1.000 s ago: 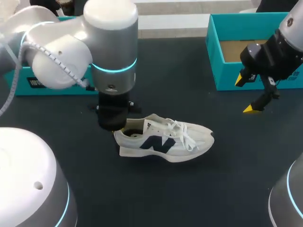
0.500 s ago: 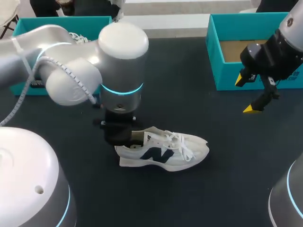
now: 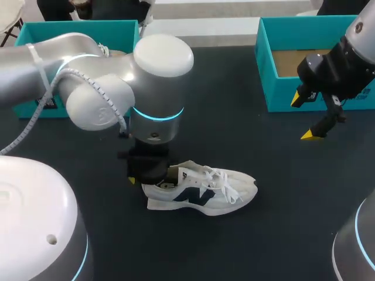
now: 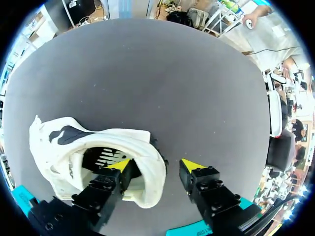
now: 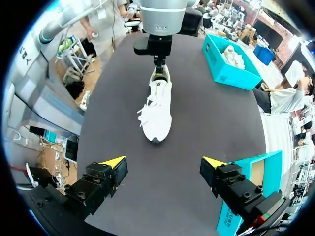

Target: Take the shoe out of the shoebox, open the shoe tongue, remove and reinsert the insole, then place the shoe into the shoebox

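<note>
Left wrist view: straddling the heel wall of the white, navy-marked lace-up sneaker (image 4: 98, 142) with the left gripper (image 4: 155, 166), fingers parted, outer one apart.
Head view: holding the right gripper (image 3: 304, 117) wide beyond the toe, beside a teal cardboard shoebox (image 3: 263, 64) baring its brown floor.
Right wrist view: showing a second teal box (image 5: 216, 64) past the heel, holding something white.

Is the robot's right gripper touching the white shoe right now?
Apart. In the head view the right gripper hangs open near the teal box, with a wide stretch of bare table between it and the shoe.
</note>
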Available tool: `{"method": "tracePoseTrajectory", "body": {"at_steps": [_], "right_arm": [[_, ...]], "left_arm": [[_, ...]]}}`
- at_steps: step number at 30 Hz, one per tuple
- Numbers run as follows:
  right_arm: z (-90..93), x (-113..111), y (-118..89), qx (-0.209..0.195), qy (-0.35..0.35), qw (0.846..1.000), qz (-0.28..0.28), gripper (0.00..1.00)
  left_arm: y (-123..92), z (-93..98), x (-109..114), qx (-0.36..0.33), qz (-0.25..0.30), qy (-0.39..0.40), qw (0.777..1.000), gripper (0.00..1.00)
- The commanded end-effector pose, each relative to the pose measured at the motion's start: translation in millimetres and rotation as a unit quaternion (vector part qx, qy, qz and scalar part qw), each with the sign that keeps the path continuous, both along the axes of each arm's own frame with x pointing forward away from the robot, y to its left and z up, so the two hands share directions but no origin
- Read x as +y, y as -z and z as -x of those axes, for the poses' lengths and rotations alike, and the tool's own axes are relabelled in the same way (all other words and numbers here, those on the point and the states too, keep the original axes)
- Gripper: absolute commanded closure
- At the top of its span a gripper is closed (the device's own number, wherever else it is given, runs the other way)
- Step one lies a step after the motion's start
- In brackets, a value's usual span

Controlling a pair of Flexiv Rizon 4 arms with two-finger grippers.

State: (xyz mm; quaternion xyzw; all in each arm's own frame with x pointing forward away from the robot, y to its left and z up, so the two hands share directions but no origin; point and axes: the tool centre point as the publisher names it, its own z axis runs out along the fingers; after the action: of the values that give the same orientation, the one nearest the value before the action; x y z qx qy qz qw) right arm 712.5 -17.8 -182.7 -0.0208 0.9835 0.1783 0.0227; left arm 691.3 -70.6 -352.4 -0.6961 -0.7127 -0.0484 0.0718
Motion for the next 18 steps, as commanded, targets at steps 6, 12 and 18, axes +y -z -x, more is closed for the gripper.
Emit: {"method": "tracePoseTrajectory", "body": {"at_steps": [6,12,18], "right_arm": [[-1.5,1,1,0.001,0.0,1.0,0.001,0.0],[-1.5,1,1,0.001,0.0,1.0,0.001,0.0],[-1.5,1,1,0.001,0.0,1.0,0.001,0.0]], "left_arm": [[-43,1.4,7,0.014,0.069,-0.01,0.997,0.0],[-76,0.6,14,0.066,0.144,-0.066,0.985,0.0],[-94,-2.7,36,0.102,0.193,-0.152,0.964,0.0]]}}
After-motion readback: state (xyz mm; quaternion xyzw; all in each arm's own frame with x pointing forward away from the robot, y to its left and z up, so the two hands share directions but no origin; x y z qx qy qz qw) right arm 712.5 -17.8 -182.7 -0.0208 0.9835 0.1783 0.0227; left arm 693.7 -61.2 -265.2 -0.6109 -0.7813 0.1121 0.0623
